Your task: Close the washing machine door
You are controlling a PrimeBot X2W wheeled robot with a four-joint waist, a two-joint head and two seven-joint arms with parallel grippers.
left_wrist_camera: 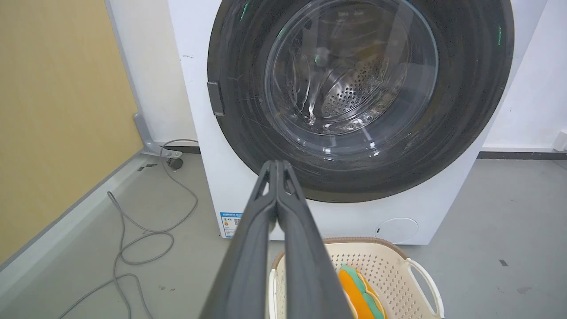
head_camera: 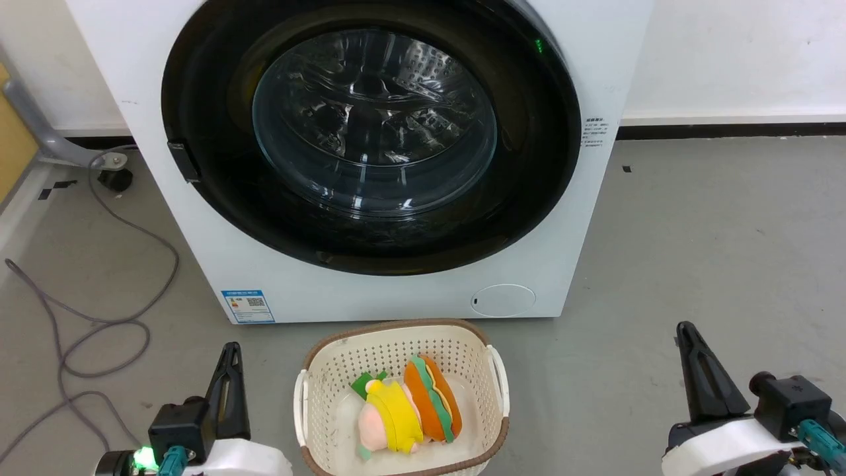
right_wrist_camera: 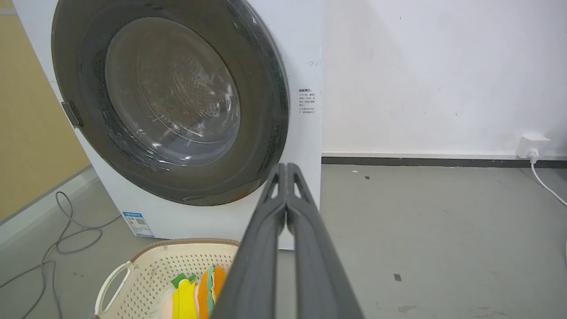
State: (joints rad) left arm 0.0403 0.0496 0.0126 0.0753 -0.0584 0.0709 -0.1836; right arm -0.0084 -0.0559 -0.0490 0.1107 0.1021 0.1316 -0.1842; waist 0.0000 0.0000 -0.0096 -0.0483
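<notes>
The white washing machine (head_camera: 370, 297) stands straight ahead. Its round glossy black door (head_camera: 211, 198) lies flat against the machine's front, its glass bowl window (head_camera: 373, 122) showing the steel drum behind it. A small dark latch handle (head_camera: 183, 162) sits on the door's left rim. Low at the left, my left gripper (head_camera: 229, 350) is shut and holds nothing, well short of the machine. My right gripper (head_camera: 685, 330) is low at the right, also shut and empty. In the wrist views the door (left_wrist_camera: 469, 110) (right_wrist_camera: 261, 133) is beyond the shut fingertips of the left gripper (left_wrist_camera: 277, 164) and right gripper (right_wrist_camera: 287, 166).
A cream perforated basket (head_camera: 317, 370) with plush toys (head_camera: 406, 410) sits on the floor between my grippers, in front of the machine. Grey cables (head_camera: 99, 317) loop over the floor at the left. A wall socket with a white plug (right_wrist_camera: 531, 146) is at the right.
</notes>
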